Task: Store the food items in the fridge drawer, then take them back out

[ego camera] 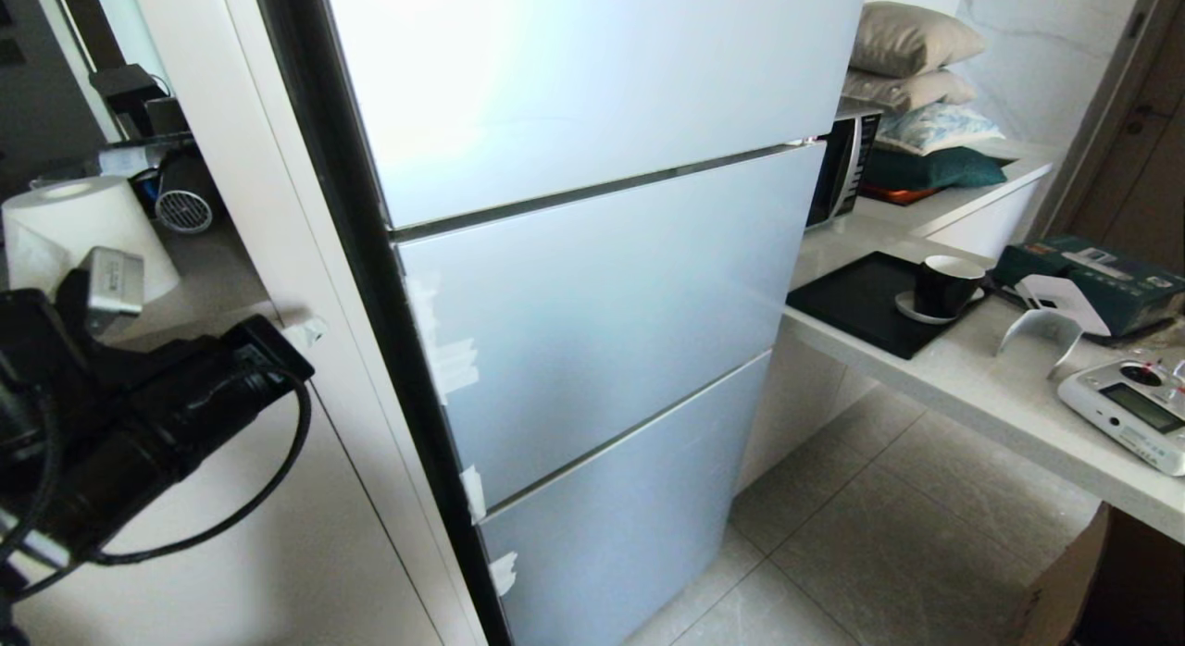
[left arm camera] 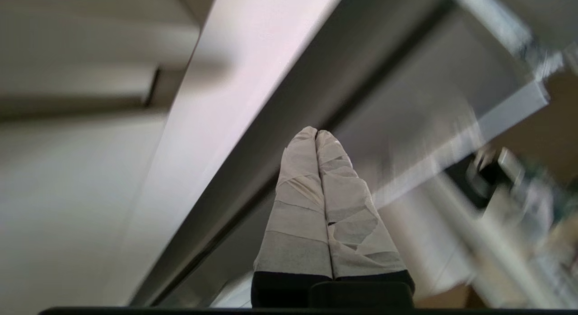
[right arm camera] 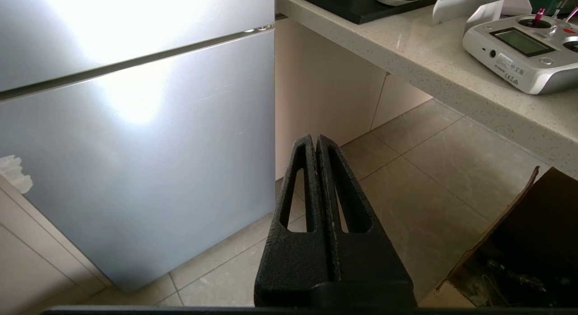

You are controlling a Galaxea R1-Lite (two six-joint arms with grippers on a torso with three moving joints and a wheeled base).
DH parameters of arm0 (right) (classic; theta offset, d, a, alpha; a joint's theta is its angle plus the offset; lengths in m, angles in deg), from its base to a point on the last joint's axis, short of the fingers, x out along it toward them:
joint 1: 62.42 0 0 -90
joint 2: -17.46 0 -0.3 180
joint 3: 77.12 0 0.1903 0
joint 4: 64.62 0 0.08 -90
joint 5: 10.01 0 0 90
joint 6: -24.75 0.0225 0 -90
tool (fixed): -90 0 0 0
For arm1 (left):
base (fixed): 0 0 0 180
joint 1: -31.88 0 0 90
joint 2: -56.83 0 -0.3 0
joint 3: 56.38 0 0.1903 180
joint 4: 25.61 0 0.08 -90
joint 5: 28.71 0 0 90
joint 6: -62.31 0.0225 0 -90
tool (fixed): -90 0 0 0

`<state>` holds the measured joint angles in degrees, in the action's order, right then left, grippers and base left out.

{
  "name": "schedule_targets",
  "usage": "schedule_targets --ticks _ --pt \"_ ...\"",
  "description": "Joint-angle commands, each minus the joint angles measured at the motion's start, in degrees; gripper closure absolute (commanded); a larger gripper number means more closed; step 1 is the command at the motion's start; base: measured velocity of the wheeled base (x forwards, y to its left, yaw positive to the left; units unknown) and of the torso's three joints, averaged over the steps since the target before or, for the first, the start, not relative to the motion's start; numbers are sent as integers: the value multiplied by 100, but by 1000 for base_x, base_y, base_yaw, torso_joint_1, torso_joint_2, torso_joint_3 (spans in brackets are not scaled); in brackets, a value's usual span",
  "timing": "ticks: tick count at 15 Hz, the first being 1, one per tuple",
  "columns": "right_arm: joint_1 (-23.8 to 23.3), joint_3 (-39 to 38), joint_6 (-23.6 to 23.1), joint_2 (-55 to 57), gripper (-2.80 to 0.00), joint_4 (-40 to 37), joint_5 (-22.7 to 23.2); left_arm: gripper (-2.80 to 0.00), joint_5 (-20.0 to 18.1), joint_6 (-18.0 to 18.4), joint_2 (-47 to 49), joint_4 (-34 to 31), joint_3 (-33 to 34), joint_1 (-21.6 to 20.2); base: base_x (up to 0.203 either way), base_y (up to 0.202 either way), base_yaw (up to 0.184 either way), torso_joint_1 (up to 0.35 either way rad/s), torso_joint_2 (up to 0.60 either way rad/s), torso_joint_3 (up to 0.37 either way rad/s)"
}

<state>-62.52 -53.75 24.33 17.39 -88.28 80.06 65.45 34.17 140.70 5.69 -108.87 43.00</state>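
Head view shows the fridge (ego camera: 592,285) with all three silver-blue door panels flush and closed; neither the fridge drawer nor any food item is visible in any view, so both presumably lie behind these panels or out of frame. The left arm (ego camera: 139,415) appears at the left edge of the head view, beside the white cabinet panel (ego camera: 278,498) that flanks the fridge. In the left wrist view the left hand (left arm camera: 317,133) has its two tape-wrapped fingers (left arm camera: 298,206) pressed together, holding nothing, and it points toward the dark seam where the fridge side meets the cabinet; whether the tips touch any surface cannot be told. In the right wrist view the right hand (right arm camera: 314,141) is likewise fully closed and empty, hanging clear above the tiled floor (right arm camera: 420,179) near the lower fridge panel (right arm camera: 135,161), apparently parked. The step in hand is judged to be the first one: opening a fridge door to reach the drawer. To do it well, the left hand should find the door's free edge or the gap between panels, hook it without slipping, and pull along the door's own path, keeping clear of the counter (ego camera: 972,387) on the right with its cup (ego camera: 944,285) and remote controller (ego camera: 1129,415).
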Motion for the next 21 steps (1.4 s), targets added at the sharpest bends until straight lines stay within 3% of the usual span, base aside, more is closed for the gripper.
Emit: schedule_targets --ticks 1,7,14,21 --pt "1 0 -2 7 0 3 2 0 85 -133 569 157 -216 214 0 0 0 0 0 0" --pt "1 0 -2 7 0 3 2 0 584 -122 1015 171 -831 714 0 0 0 0 0 0" --pt "1 0 -2 7 0 3 2 0 595 -139 1143 181 -1014 932 0 0 0 0 0 0" --pt "1 0 -2 7 0 3 2 0 613 -138 1034 327 -832 1601 0 0 0 0 0 0"
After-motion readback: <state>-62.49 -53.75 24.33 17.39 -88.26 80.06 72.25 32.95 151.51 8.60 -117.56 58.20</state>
